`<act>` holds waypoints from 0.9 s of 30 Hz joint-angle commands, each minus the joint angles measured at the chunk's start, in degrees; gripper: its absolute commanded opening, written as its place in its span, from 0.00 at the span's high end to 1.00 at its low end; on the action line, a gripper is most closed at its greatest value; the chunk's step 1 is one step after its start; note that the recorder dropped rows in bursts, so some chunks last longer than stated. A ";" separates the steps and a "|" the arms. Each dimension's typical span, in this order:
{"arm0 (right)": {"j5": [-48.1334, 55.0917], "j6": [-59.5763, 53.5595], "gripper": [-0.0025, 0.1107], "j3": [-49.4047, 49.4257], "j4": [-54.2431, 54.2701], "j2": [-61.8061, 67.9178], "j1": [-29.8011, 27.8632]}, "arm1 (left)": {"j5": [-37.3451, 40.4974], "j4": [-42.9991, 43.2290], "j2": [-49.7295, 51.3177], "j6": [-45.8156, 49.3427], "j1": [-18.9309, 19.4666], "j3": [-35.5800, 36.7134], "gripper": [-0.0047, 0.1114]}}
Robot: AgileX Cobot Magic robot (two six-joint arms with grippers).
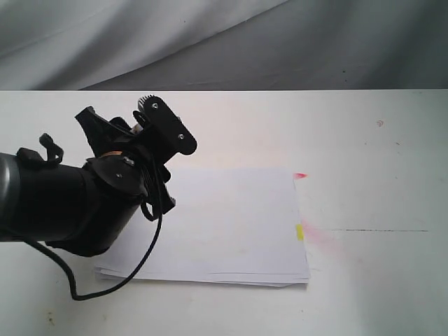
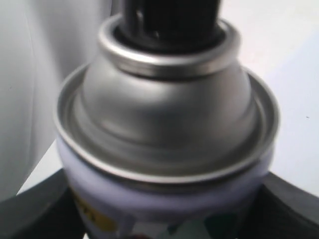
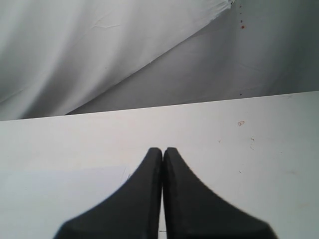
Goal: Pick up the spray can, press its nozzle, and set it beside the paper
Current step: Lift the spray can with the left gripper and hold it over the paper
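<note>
The left gripper [image 1: 129, 131] clamped on the spray can [image 2: 164, 124], right gripper [image 3: 163, 164] pinched together, empty.
The can sits between 2 dark fingers [image 2: 35, 214], its nozzle [image 2: 169, 20] cut off and blurred; from outside the arm [image 1: 63, 203] hides it, above the paper's [image 1: 231, 224] left edge.

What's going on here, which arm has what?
The left gripper is clamped on the spray can, holding its labelled body below the silver dome. In the exterior view it sits by the left end of the paper on the white table. The black nozzle is on top, and nothing is seen pressing it. The right gripper is shut and empty above bare table, with no can in its view.
</note>
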 commanded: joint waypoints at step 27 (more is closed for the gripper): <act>-0.23 -0.09 0.98 0.20 0.30 -0.03 -0.42 | -0.08 0.69 -0.48 2.41 -1.90 -0.78 0.96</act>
